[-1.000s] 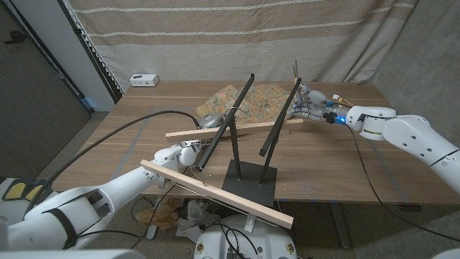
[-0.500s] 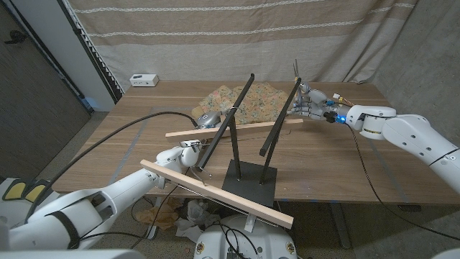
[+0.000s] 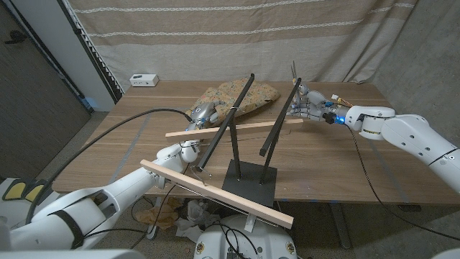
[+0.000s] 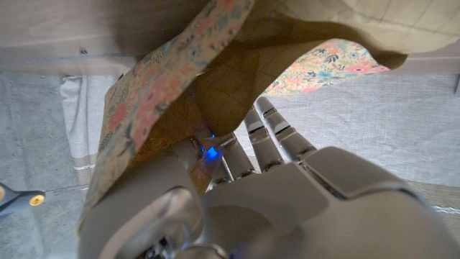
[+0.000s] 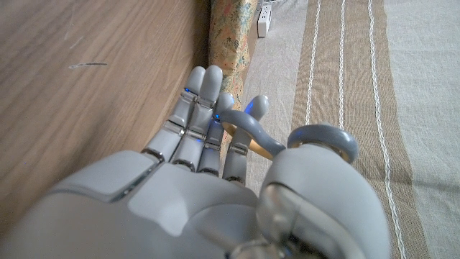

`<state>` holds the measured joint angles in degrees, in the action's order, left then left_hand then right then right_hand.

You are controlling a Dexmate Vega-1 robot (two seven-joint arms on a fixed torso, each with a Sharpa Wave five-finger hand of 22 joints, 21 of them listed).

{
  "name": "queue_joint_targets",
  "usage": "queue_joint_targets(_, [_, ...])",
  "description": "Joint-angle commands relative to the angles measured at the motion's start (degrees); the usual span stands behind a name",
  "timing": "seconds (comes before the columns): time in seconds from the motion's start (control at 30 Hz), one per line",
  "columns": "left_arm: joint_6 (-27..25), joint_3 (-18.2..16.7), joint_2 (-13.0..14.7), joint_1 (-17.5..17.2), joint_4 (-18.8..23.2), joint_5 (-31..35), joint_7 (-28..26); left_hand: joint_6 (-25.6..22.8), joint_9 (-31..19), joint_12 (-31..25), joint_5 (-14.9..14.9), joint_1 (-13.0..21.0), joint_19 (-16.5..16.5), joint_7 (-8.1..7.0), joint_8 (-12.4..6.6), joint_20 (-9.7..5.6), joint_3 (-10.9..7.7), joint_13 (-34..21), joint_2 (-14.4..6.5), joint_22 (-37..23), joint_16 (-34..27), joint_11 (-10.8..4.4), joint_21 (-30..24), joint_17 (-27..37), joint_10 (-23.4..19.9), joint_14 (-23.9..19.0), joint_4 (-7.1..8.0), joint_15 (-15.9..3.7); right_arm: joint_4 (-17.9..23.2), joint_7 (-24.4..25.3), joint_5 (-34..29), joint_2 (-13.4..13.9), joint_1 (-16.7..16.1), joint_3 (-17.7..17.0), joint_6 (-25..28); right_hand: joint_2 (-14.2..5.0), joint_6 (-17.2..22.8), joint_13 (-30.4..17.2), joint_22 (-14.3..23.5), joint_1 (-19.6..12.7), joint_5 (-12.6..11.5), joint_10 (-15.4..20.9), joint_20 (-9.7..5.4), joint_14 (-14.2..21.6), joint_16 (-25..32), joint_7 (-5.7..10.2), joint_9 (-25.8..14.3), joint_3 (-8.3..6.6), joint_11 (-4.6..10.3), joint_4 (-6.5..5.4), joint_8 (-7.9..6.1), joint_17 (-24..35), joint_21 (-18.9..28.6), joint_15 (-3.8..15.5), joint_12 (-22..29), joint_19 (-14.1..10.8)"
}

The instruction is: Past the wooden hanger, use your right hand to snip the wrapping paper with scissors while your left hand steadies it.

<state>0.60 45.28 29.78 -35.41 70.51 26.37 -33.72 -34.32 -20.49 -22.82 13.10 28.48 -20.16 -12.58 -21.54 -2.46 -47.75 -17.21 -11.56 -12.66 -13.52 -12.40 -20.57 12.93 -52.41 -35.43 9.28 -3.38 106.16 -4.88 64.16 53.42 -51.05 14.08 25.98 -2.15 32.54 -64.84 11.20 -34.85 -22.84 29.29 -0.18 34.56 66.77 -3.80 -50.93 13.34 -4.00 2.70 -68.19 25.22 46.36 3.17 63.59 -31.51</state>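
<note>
Behind the wooden hanger (image 3: 237,137) on the table, the left hand (image 3: 203,113) pinches up the wrapping paper's (image 3: 244,97) near edge. Right of it, the right hand (image 3: 307,105) grips the scissors (image 3: 295,74) blades-up; I'd tilt them toward the lifted, taut edge before snipping.

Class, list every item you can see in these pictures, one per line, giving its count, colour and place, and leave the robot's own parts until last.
wrapping paper: one, floral with tan underside, far middle of the table, lifted at its left end.
scissors: one pair, grey handles, in the right hand.
wooden hanger: one, light wood bar, across the table's middle.
black stand: one, black, near middle of the table.
wooden bar: one, light wood, near table edge.
white box: one, white, far left corner.
table: one, brown wood.
left hand: one, grey, gripping the paper's left end.
right hand: one, grey, holding the scissors at the right.
</note>
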Motion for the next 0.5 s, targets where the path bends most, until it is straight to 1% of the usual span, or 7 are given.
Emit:
queue_joint_targets(0.03, [-0.1,-0.6,-0.1,1.1,-1.6,-0.5,-3.7,-1.0,-0.9,0.5,0.1,0.6,-0.4,-0.02,-1.00,-1.52,-0.46,-0.3,0.4,-0.3,0.5,-0.05,-0.4,0.1,0.6,-0.6,0.05,-9.67,-0.6,-3.6,-1.0,1.6,1.4,1.2,1.2,-0.39,-2.9,0.3,0.1,0.4,0.2,5.9,0.33,-0.5,0.7,-3.77,-0.2,0.39,4.83,0.24,-0.01,0.1,-0.2,8.69,16.9,-0.2])
queue_joint_targets(0.1, [-0.2,-0.4,-0.2,1.3,-1.9,-0.4,-4.2,-1.0,-1.0,0.5,0.2,0.6,-0.4,-0.01,-1.13,-1.60,-0.50,-0.3,0.4,-0.3,0.5,-0.05,-0.5,0.1,0.7,-0.6,0.04,-9.69,-0.9,-4.3,-1.1,1.7,1.6,1.3,1.3,-0.42,-2.9,1.1,0.0,0.5,0.2,6.0,0.31,-0.5,0.6,-3.78,0.0,0.41,4.85,0.23,0.10,-0.1,-0.2,8.71,16.4,-0.2])
queue_joint_targets(0.23, [0.0,-0.1,-0.1,1.8,-2.4,0.1,-4.9,-1.0,-1.2,0.6,0.2,0.6,-0.3,0.00,-1.29,-1.70,-0.54,-0.3,0.4,-0.3,0.6,-0.04,-0.5,0.1,0.9,-0.5,0.02,-9.68,-1.4,-5.6,-1.5,1.9,1.9,1.7,1.2,-0.58,-2.8,1.1,0.0,0.6,0.3,6.1,0.51,-0.5,0.6,-3.87,0.2,0.39,4.55,0.22,0.18,-0.3,-0.3,8.68,16.4,-0.2])
queue_joint_targets(0.27, [0.0,0.0,-0.1,1.9,-2.5,0.2,-5.1,-1.0,-1.2,0.6,0.3,0.6,-0.3,0.00,-1.31,-1.71,-0.55,-0.3,0.4,-0.3,0.6,-0.03,-0.5,0.1,1.0,-0.5,0.02,-9.68,-1.5,-5.9,-1.7,2.0,2.0,1.8,1.2,-0.63,-2.7,2.1,0.0,0.6,0.3,6.3,0.38,-0.6,0.8,-3.91,0.7,0.40,4.54,0.22,0.47,0.0,-0.3,8.58,15.9,-0.2])
queue_joint_targets(0.33, [0.1,0.1,0.0,2.2,-2.7,0.4,-5.4,-1.0,-1.3,0.7,0.3,0.6,-0.3,0.01,-1.38,-1.78,-0.55,-0.3,0.4,-0.3,0.7,-0.03,-0.5,0.1,1.1,-0.5,0.04,-9.67,-1.8,-6.8,-1.7,2.1,2.2,2.1,1.2,-0.62,-2.9,1.3,0.0,0.7,0.3,6.0,0.49,-0.6,0.6,-3.94,0.6,0.44,4.50,0.22,0.48,-0.2,-0.3,8.65,16.4,-0.3])
queue_joint_targets(0.4, [0.2,0.1,0.0,2.4,-2.9,0.5,-5.8,-0.9,-1.4,0.7,0.3,0.6,-0.3,0.01,-1.45,-1.84,-0.57,-0.3,0.4,-0.3,0.7,-0.03,-0.6,0.1,1.2,-0.5,0.04,-9.67,-1.9,-6.9,-1.8,2.0,2.1,2.1,1.1,-0.50,-2.5,1.6,0.0,1.3,0.4,6.0,0.59,-0.7,0.3,-4.05,1.0,0.71,4.23,-0.07,0.63,-0.5,-0.4,8.20,16.2,-0.2])
queue_joint_targets(0.5, [0.3,-0.2,-0.3,2.6,-3.0,0.0,-6.3,-0.9,-1.6,0.8,0.4,0.6,-0.3,0.02,-1.54,-1.87,-0.58,-0.3,0.4,-0.3,0.8,-0.02,-0.6,0.1,1.3,-0.5,0.05,-9.68,-1.9,-7.4,-1.8,2.2,2.2,2.2,1.3,-0.51,-2.4,2.0,0.0,1.3,0.4,6.0,0.62,-0.7,0.3,-4.10,1.1,0.71,4.21,-0.06,0.69,-0.6,-0.4,8.28,15.9,-0.2])
